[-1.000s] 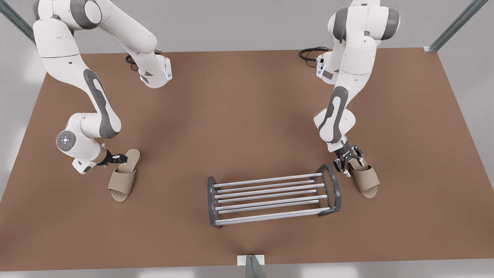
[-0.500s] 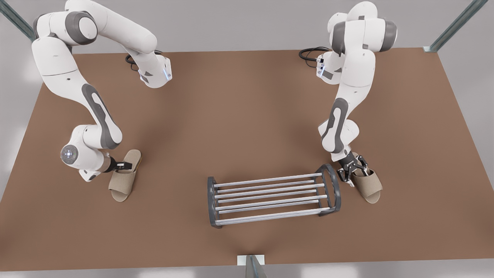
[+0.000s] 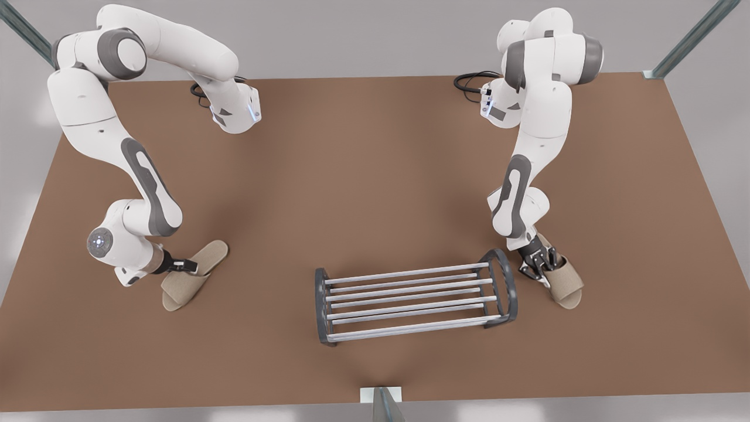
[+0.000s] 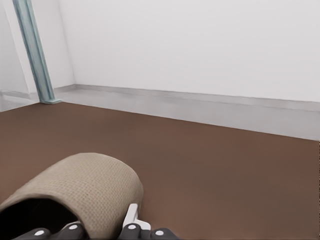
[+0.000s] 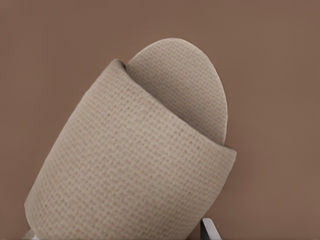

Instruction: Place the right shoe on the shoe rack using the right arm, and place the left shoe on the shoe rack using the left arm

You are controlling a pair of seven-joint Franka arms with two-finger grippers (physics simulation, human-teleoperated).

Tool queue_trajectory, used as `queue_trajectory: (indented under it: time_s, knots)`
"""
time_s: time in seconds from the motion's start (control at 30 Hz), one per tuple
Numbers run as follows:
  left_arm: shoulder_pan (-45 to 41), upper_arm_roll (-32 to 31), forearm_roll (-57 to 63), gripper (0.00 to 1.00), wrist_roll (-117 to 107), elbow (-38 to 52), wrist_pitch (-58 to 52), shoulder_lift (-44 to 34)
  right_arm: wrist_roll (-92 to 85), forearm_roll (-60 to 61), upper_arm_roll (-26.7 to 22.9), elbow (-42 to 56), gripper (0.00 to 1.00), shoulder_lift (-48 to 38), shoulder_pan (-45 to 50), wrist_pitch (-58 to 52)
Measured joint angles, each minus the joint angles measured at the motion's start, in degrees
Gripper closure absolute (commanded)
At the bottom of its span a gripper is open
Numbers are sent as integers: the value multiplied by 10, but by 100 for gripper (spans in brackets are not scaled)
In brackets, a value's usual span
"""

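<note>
The left shoe [image 3: 196, 274], a beige open-toe slipper, lies at the front view's left, angled with its heel toward the back right. My left gripper [image 3: 188, 266] reaches in level from the side and is shut on the wall of its strap [image 4: 85, 187]. The right shoe [image 3: 567, 285], a matching slipper [image 5: 145, 155], lies at the front view's right, just beyond the shoe rack's end. My right gripper [image 3: 542, 261] points down over its strap, open, with a fingertip [image 5: 209, 229] at the strap's edge. The shoe rack [image 3: 410, 296] stands between the shoes with bare bars.
The brown table [image 3: 363, 176] stretches wide behind the rack. Black cables [image 3: 469, 82] lie near the far arm base. Metal posts [image 3: 691, 38] stand at the far corners, and a small bracket [image 3: 381, 398] sits at the front edge.
The left gripper closed in on the left shoe and swung it, the heel turning toward the back right. The right gripper came down onto the right shoe's strap.
</note>
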Motion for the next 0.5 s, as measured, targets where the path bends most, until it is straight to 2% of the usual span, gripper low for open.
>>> queue_trajectory:
  time_s: [0.17, 0.27, 0.33, 0.43, 0.5]
  knots:
    - [-2, 2, 10, 79, 0, -1, 8, -17, 8, 0, -1, 0, 0, 3, -6, 11]
    - [-2, 17, 18, 79, 0, -5, 25, -53, 15, 2, -1, 9, 0, 4, -8, 17]
    - [-4, 48, 32, 79, 0, -21, 47, -109, 25, 4, 0, 11, 0, 4, -9, 23]
    - [-3, 111, 64, 79, 0, -27, 116, -258, 43, 5, 0, 11, 0, 5, -10, 29]
    - [-18, 126, 77, 79, 0, -14, 165, -328, 53, 6, 0, 11, 0, 7, -10, 32]
